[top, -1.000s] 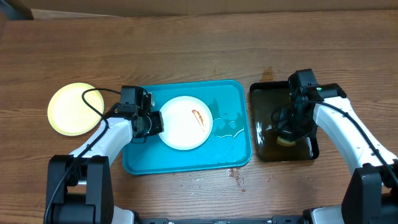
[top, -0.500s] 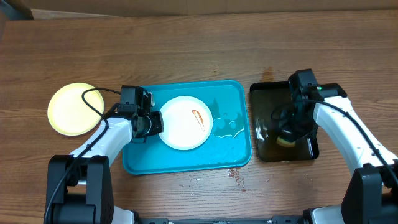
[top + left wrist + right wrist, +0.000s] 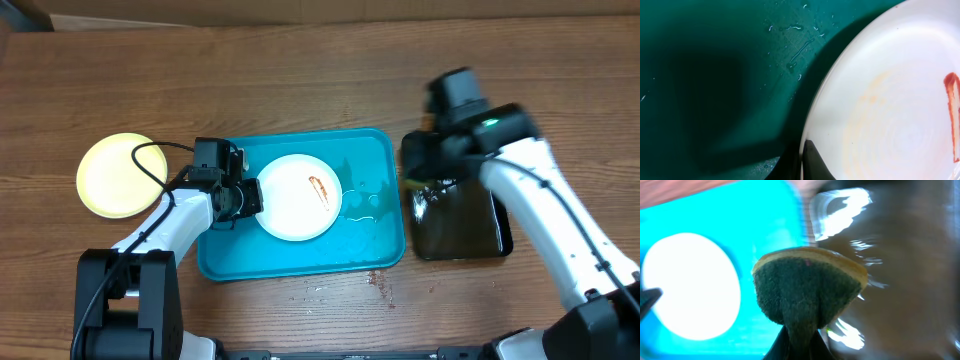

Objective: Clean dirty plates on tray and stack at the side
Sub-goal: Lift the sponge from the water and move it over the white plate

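While the left gripper (image 3: 245, 198) is pinched onto the left rim of the white plate (image 3: 300, 197), which lies in the middle of the turquoise tray (image 3: 375, 245), the right gripper (image 3: 796, 344) is closed tight on a green-and-yellow sponge (image 3: 807, 287) that it holds by its lower edge. The left wrist view shows two dark fingers (image 3: 812, 162) on the plate's rim and a shadow beneath that edge, so the rim may be tipped up a little, though this cannot be told for certain. The right arm is blurred in the overhead view and hangs over the far-left corner of the black tray (image 3: 470, 235), right beside the turquoise tray's right wall. From the sponge the plate lies to the left, across the wet right part of the tray. The reddish smear (image 3: 322, 188) sits on the plate's right half, the side facing the sponge, its long axis running slantwise from far-left to near-right. The right arm looks best placed to wipe it; the left only steadies. The yellow-green plate (image 3: 120, 175) rests on the table (image 3: 300, 80), left of the tray.
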